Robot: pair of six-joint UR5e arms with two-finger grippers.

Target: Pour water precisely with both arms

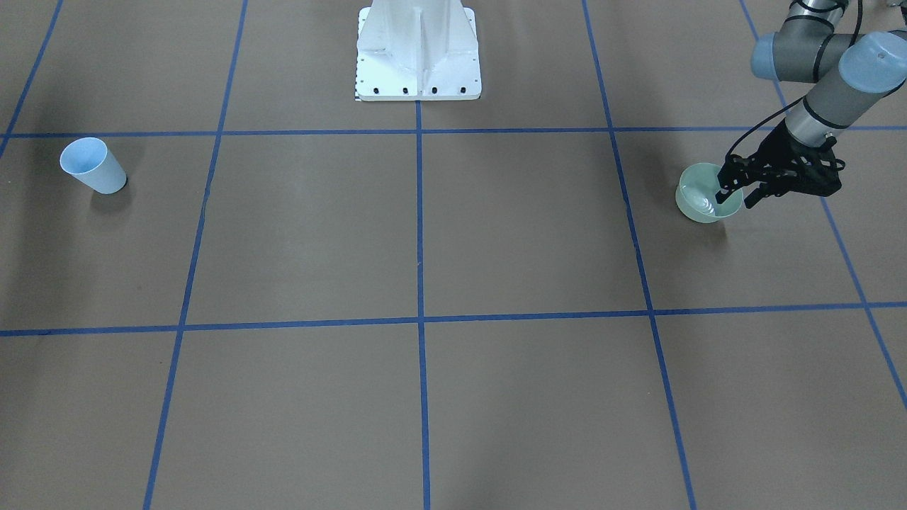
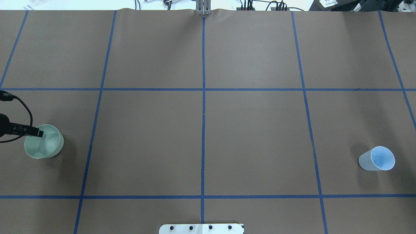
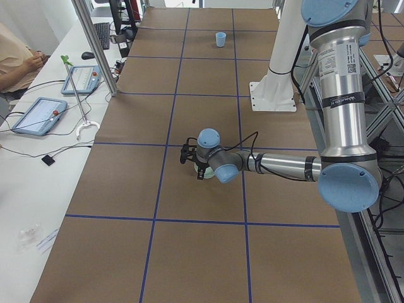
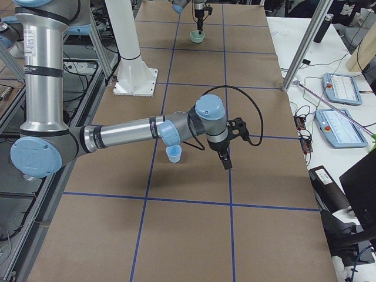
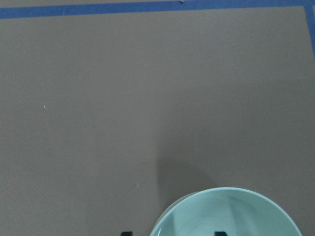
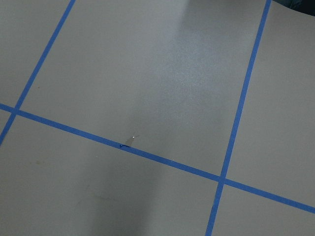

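Right, your water shows only as a faint sheen in the bottom of the pale green bowl, and that bowl sits directly under the left claw. The claw is released, not clamped. One finger reaches down inside the bowl and the other hangs outside its wall, so the rim runs between them, and they stand far wider apart than the rim is thick. Behind the claw, the left arm slopes up and away from the bowl.

Your right claw shows only from the table's end, fingers pointing down at the brown worktop, and you can tell from there that it is spread wide. The blue cup stands upright near it, on the robot's side of it and not touching. The right arm stretches out low past the cup. The white pedestal stands well apart from both claws, between them, at the worktop's edge.
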